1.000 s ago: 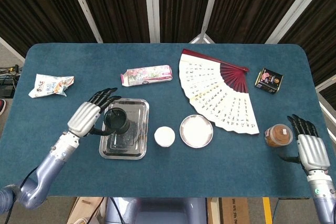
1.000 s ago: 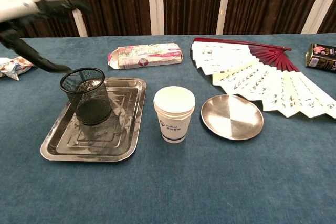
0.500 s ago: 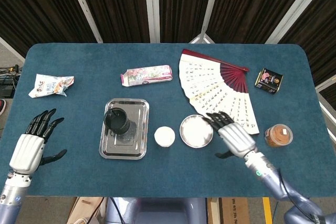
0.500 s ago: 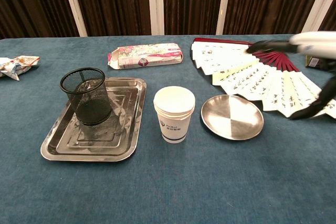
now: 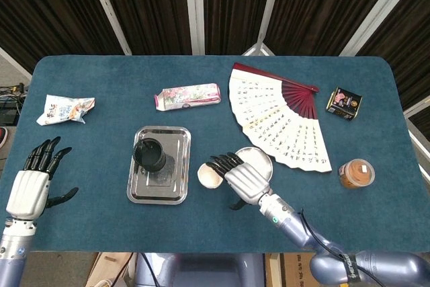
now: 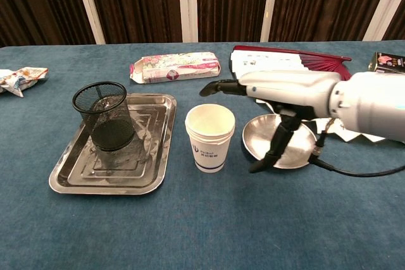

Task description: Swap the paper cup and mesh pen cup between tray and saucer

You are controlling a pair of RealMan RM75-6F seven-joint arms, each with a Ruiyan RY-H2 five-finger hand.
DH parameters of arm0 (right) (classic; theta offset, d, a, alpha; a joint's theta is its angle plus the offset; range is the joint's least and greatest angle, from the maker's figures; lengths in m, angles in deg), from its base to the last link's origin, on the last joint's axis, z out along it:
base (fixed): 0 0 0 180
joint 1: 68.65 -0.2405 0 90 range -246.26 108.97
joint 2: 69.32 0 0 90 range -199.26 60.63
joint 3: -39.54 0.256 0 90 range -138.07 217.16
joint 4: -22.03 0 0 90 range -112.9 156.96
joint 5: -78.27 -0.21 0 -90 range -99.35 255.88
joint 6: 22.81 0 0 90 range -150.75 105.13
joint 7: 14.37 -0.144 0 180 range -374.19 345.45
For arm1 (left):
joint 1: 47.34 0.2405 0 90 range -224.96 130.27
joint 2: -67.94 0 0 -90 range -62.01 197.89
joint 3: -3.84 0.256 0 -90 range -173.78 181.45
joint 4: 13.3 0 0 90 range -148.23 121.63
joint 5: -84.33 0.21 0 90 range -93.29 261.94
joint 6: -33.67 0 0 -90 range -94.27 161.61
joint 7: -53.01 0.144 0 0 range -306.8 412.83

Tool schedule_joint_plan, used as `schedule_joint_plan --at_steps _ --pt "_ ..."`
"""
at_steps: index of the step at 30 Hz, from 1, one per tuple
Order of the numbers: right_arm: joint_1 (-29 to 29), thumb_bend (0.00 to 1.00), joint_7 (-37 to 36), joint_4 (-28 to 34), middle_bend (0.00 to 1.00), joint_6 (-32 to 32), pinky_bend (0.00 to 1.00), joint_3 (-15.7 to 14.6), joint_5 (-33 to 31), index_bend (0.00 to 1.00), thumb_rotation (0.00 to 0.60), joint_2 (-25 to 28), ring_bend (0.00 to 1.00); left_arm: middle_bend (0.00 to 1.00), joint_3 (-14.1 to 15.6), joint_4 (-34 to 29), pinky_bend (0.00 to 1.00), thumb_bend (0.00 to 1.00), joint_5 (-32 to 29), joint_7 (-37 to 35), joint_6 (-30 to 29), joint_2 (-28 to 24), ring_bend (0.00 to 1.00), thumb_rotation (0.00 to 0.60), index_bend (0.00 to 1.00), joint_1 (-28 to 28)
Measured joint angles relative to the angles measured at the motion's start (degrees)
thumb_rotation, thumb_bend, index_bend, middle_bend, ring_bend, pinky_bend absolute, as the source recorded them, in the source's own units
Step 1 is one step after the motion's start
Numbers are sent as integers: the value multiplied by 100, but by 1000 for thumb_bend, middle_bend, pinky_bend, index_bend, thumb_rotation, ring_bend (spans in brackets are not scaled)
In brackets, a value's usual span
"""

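At the near edge of the blue counter [image 5: 101,233], at about 8 o'clock, the left robot hand [image 5: 28,189] hovers with its fingers spread apart and holds nothing. It is well apart from all the things.

A little further in, near the middle of the counter, the right robot hand [image 5: 245,181] reaches toward the paper cup [image 5: 210,175]. Its fingers are open and stretched out; in the chest view the fingertips [image 6: 212,86] are above and just beside the cup's rim at its 3 o'clock side, and the thumb hangs down in front of the saucer. Whether any finger touches the cup, I cannot tell. The hand grasps nothing.

The paper cup [image 6: 210,137] stands upright on the counter cloth, between the tray and the saucer, on neither of them. The saucer [image 6: 297,156], a round metal one, lies just at 3 o'clock of the cup and is partly covered by the right robot hand. The tray [image 5: 171,189], rectangular and of metal, lies at 9 o'clock of the cup. The mesh pen cup [image 5: 149,154], black, stands upright in the tray, in its far half.

Further away, at 12 o'clock of the tray, a pink packet [image 5: 188,96] lies flat. At 10 o'clock, near the left edge, there is a crumpled snack bag [image 5: 65,108]. At 1 o'clock an open paper fan [image 5: 282,115] with red ribs is spread out. Beyond it, at 2 o'clock, stands a small dark tin [image 5: 344,103], and at 3 o'clock a brown jar [image 5: 355,173] with a clear lid.
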Motion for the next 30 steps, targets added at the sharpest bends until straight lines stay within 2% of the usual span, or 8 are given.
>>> schedule_joint_plan --at_steps 5,8,11,14,20,30 --pt "-327 0 92 -364 0 26 0 92 -406 0 600 -312 8 0 -102 45 110 16 -37 12 32 16 0 600 181 24" --pt "-475 0 137 -536 43 0 50 132 -557 12 600 -446 80 0 -164 64 112 18 -77 -11 50 30 0 600 181 43" --pt "-576 0 183 -683 151 -52 189 142 -684 116 600 -538 185 0 -198 68 116 19 -95 -45 97 29 0 600 183 53" --pt "-633 0 203 -803 220 -152 267 132 -791 203 600 -639 274 0 -221 62 120 20 -103 -73 143 34 0 600 189 59" --pt "-672 0 149 -967 340 -309 347 69 -678 336 600 -760 386 0 -260 37 123 20 -88 -138 201 45 0 600 194 75" --pt "-571 0 -170 -1113 416 -780 378 48 -182 464 600 -860 435 0 -386 73 125 20 -156 -156 204 72 0 600 198 121"
